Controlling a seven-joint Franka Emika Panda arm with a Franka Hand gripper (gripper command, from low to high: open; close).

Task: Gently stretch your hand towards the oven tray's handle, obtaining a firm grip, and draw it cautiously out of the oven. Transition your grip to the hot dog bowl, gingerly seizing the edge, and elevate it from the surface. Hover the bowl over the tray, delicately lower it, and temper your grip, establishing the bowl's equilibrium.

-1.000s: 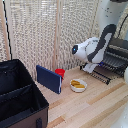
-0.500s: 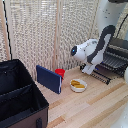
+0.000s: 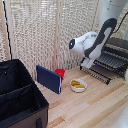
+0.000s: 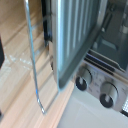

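White bowl point(image 3: 78, 86) sits well behind your gripper point(image 3: 88, 63), unlifted, while you hover at the oven point(image 3: 113, 56) door; gripper open.

Oven point(image 4: 107, 45) door open, knobs point(image 4: 82, 80) below

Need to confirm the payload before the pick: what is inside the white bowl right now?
In the exterior view, the hot dog bowl on the wooden table holds yellow-orange hot dog pieces. How many there are is too blurred to tell, and they cover the bowl's bottom.
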